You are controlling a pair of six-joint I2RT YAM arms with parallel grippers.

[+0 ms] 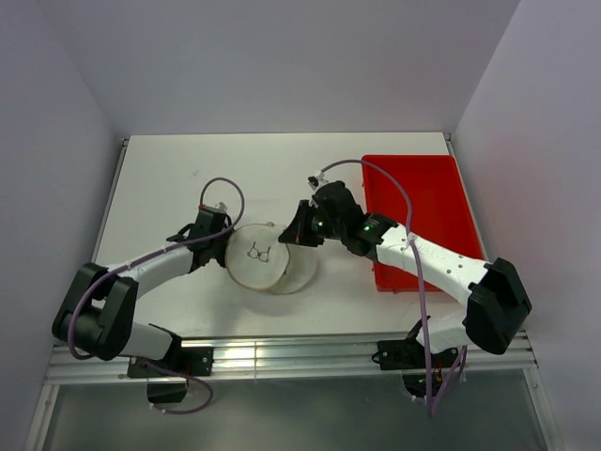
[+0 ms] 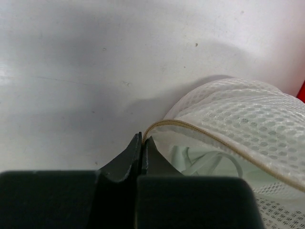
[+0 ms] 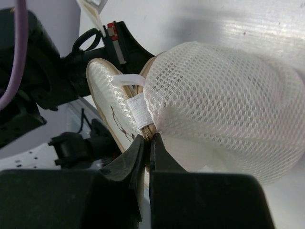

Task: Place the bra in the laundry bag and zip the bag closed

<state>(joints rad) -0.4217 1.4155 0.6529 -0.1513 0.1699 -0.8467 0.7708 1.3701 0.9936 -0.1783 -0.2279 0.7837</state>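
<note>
Two robot arms meet over the laundry bag (image 1: 272,268), a cream mesh pouch lying near the middle of the white surface (image 1: 178,178), its round face with the small dark bra outline turned upward. The left gripper (image 2: 142,141) has its fingers pressed together at the tan-trimmed rim on the bag's left side, apparently pinching that edge. The right gripper (image 3: 147,141) is clamped on the tan seam at the opposite side, just below a white fabric tab (image 3: 136,109). The bra (image 2: 202,162) is inside the bag: in the left wrist view its pale straps show beneath the rim, where the mouth gapes. A red tray (image 1: 432,188) sits at the right side of the surface, apart from the bag, with the right arm reaching across its near corner.
</note>
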